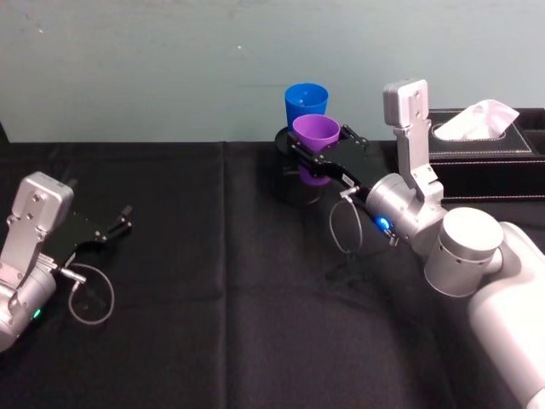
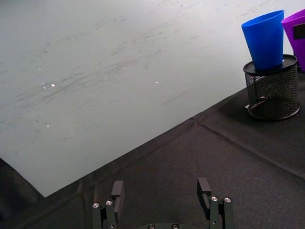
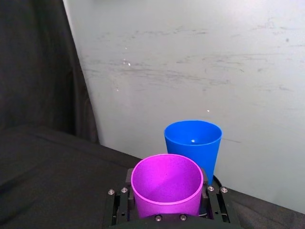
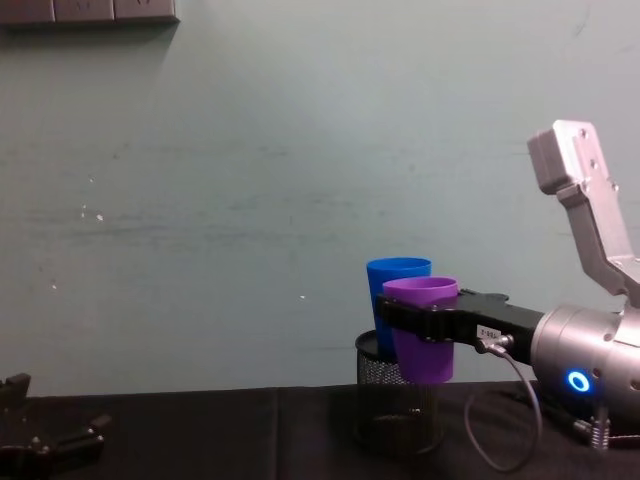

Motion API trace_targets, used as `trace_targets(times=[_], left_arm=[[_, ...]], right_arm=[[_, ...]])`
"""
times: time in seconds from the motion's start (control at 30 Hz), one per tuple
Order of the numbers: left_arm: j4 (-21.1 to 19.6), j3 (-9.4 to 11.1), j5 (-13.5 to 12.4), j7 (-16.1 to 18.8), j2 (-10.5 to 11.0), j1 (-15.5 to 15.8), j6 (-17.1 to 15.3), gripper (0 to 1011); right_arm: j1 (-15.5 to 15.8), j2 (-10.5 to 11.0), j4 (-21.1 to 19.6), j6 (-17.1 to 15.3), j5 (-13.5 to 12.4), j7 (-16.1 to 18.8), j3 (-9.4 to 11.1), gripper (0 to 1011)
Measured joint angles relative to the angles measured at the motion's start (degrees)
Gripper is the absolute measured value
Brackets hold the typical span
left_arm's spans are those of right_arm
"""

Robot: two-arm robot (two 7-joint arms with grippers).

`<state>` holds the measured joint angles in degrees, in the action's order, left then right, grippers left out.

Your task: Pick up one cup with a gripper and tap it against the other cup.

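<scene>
While the left gripper (image 1: 116,225) lies low at the lower left of the head view on the black tablecloth (image 1: 213,298), its jaws stand apart with nothing between them, and the left wrist view shows the two fingertips (image 2: 117,189) spread over bare cloth. A loop of grey cable (image 1: 90,298) lies beside that arm.

From the lower right of the head view the silver right arm (image 1: 409,213) reaches up toward the centre, a blue light glowing on its wrist. The right gripper (image 1: 317,150) is clamped around the purple cup (image 1: 317,131), gripping its wall just under the rim, one jaw on each side. The cup is held upright and clear of the cloth, just right of centre in the chest view, with its lower half (image 4: 424,362) hanging below the black jaws.

Just behind the purple cup stands the blue cup (image 1: 305,100), upright on the closed top of an upside-down black wire-mesh pen holder (image 2: 272,93). The two cups overlap in every view, and I cannot tell whether they touch.

Farther right, a black tissue box (image 1: 485,158) sits at the table's back edge, with the pale green wall (image 1: 153,68) behind.
</scene>
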<state>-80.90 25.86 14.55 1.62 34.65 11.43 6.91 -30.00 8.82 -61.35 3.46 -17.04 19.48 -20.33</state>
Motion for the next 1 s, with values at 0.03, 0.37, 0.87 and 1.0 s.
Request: trace_targets(times=[0.03, 0.37, 0.87, 1.0], left_arm=[[0.00, 0.00, 0.00, 0.00, 0.00, 0.00, 0.00, 1000], [0.00, 0.00, 0.00, 0.00, 0.00, 0.00, 0.00, 1000], [0.00, 0.00, 0.00, 0.00, 0.00, 0.00, 0.00, 1000], [0.00, 0.00, 0.00, 0.00, 0.00, 0.00, 0.00, 1000]], right_arm=[[-0.35, -0.33, 0.69, 0.01, 0.16, -0.04, 0.15, 739], [-2.34, -1.97, 4.07, 0.48, 0.70, -0.01, 1.08, 739], [-3.54, -2.83, 5.58, 0.91, 1.17, 0.23, 1.69, 738], [-3.52, -2.82, 5.58, 0.91, 1.14, 0.24, 1.68, 739]])
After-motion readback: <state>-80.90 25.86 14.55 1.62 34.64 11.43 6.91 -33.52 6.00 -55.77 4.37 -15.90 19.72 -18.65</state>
